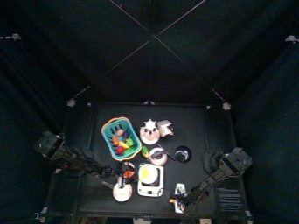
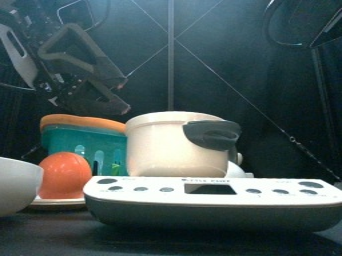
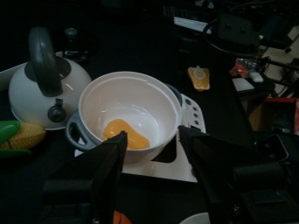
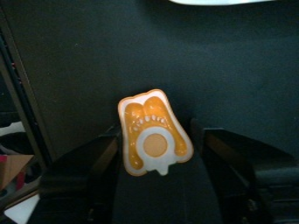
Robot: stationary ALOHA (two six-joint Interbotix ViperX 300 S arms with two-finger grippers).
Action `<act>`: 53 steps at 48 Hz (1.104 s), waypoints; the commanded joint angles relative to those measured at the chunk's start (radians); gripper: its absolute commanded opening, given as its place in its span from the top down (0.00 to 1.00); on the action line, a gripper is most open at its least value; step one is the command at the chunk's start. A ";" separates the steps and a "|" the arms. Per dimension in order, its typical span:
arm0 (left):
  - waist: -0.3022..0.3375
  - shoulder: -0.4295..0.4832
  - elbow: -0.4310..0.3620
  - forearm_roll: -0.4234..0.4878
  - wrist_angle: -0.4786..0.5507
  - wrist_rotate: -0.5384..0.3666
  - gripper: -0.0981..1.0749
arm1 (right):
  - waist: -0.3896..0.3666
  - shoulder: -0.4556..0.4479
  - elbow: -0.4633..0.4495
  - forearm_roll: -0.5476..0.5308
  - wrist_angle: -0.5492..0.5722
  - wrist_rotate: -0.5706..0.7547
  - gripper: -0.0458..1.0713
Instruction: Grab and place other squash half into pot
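The other squash half (image 4: 152, 131), a pale-yellow wedge with an orange rim, lies on the black table near its front edge. It also shows in the left wrist view (image 3: 200, 79). My right gripper (image 4: 156, 150) is open, with one jaw on either side of the wedge's near end. The white pot (image 3: 128, 109) stands on a white toy stove and holds another yellow squash piece (image 3: 122, 133). My left gripper (image 3: 155, 140) is open and empty, above and just short of the pot. From the front, the pot (image 2: 181, 140) stands in the middle.
A white kettle with a black handle (image 3: 47, 83) stands beside the pot. An orange-rimmed basket of coloured items (image 1: 117, 136) stands left of the pot. The white toy stove, a white bowl (image 2: 14, 185) and an orange fruit (image 2: 64, 175) are at the table's front.
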 commanded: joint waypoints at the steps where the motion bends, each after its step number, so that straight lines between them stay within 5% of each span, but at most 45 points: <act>1: -0.002 -0.014 -0.009 0.000 -0.006 0.002 0.17 | -0.005 -0.021 -0.021 -0.018 0.025 -0.002 0.40; 7: -0.002 -0.012 -0.009 -0.002 -0.008 0.002 0.17 | -0.005 -0.060 -0.049 -0.098 0.110 -0.002 0.49; 28: -0.002 -0.014 0.003 -0.011 -0.008 0.000 0.17 | -0.097 -0.112 -0.206 -0.575 0.299 0.018 0.48; 41: -0.002 -0.014 0.008 -0.035 -0.008 0.000 0.17 | -0.233 -0.089 -0.184 -0.750 0.132 0.161 0.48; 53: -0.003 -0.014 0.009 -0.035 -0.008 0.000 0.17 | -0.299 -0.086 -0.133 -0.707 -0.064 0.189 0.48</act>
